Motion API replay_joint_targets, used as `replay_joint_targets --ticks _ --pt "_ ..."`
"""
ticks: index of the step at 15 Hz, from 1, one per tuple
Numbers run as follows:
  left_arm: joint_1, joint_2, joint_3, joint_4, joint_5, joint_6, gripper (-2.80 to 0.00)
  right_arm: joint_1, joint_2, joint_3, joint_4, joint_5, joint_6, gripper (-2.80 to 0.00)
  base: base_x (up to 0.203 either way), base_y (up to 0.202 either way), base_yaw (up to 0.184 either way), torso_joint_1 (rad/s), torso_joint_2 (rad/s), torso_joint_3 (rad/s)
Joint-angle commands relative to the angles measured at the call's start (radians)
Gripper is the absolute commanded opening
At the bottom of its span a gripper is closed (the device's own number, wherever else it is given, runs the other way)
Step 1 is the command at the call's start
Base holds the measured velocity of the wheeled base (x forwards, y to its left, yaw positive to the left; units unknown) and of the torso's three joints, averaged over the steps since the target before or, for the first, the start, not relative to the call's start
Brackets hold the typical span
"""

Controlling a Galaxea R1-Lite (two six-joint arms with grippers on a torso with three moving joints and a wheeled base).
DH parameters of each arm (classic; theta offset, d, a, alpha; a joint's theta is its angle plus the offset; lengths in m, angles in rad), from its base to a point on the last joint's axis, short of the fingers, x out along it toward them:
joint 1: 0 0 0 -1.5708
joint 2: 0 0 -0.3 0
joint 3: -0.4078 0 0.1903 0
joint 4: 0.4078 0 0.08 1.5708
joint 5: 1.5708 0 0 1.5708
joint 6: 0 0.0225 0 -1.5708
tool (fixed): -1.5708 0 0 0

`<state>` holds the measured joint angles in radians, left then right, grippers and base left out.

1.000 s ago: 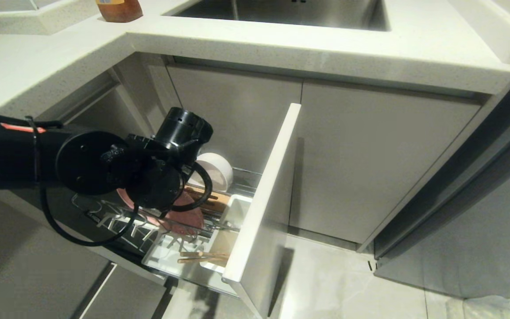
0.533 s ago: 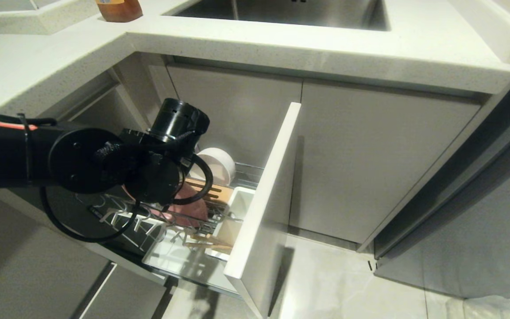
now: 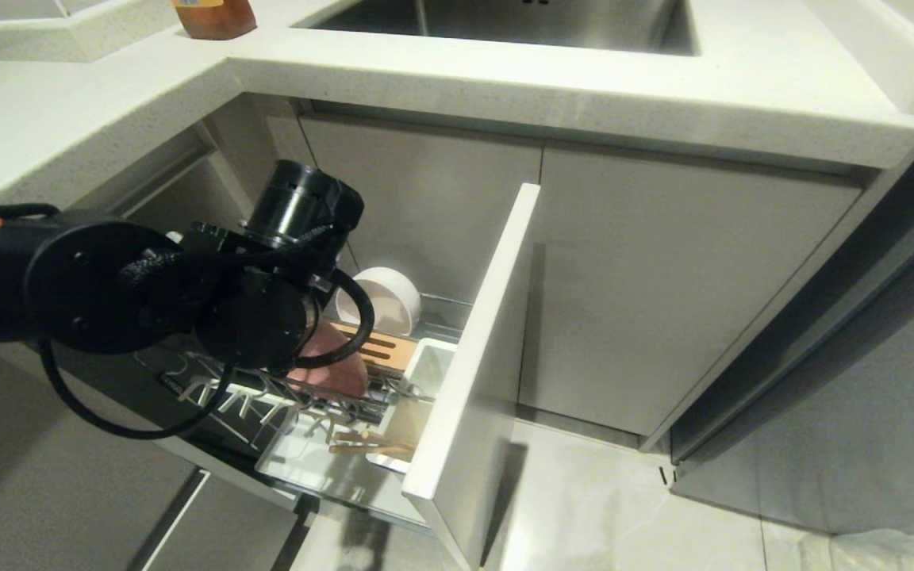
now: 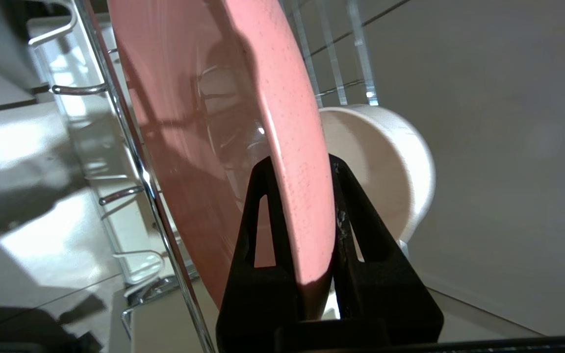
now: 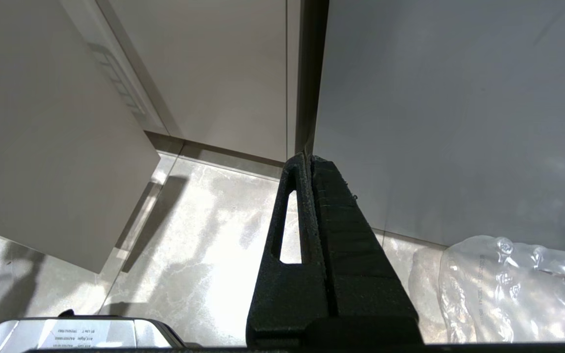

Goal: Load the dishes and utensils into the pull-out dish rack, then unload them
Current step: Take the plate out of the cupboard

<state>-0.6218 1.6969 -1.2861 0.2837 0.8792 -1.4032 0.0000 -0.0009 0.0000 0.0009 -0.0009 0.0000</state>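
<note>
The left gripper (image 4: 302,171) pinches the rim of the round pastel-pink plate (image 4: 204,127), which stands on edge in the chrome wire dish rack (image 3: 266,396). Right of it sits the cream-white bowl (image 3: 382,297). The plate probably must lift upward, along its own plane. The right gripper (image 5: 309,162), pressed together, hangs far to the right.

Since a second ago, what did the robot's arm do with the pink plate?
The left pincer has closed on the rim of the pink plate and the arm has drawn up and to the left in the head view, the plate rising with it in the pull-out dish rack. The cream bowl, chopsticks and open drawer stayed put. The right pincer stays parked, shut, near the floor.
</note>
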Motion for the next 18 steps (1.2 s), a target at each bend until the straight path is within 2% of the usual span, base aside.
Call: replay_joint_targets --ticks 1,4,7,13,15,18 --pt "-0.038 -0.071 -0.003 0.018 0.032 -0.003 -2.8 0.0 0.001 0.0 0.0 0.001 0.0 -2.8 0.0 0.0 0.0 0.0 0.0 0.0" --pt "-0.094 -0.154 -0.006 0.067 0.073 0.002 -2.8 0.0 0.001 0.0 -0.001 0.0 0.0 -2.8 0.0 0.0 0.0 0.0 0.0 0.0" --pt "-0.157 -0.253 -0.015 0.094 0.085 0.05 -2.8 0.0 0.001 0.0 -0.001 -0.001 0.0 -2.8 0.0 0.0 0.0 0.0 0.0 0.0" --pt "-0.332 -0.373 -0.169 0.097 0.091 0.317 -2.8 0.0 0.001 0.0 0.0 0.0 0.0 -2.8 0.0 0.0 0.0 0.0 0.0 0.0" --pt "-0.39 -0.395 -0.258 0.096 0.104 0.439 -2.8 0.0 0.001 0.0 0.0 0.0 0.0 -2.8 0.0 0.0 0.0 0.0 0.0 0.0" --pt "-0.406 -0.416 -0.403 0.087 0.116 0.663 -2.8 0.0 0.001 0.0 0.0 0.0 0.0 -2.8 0.0 0.0 0.0 0.0 0.0 0.0"
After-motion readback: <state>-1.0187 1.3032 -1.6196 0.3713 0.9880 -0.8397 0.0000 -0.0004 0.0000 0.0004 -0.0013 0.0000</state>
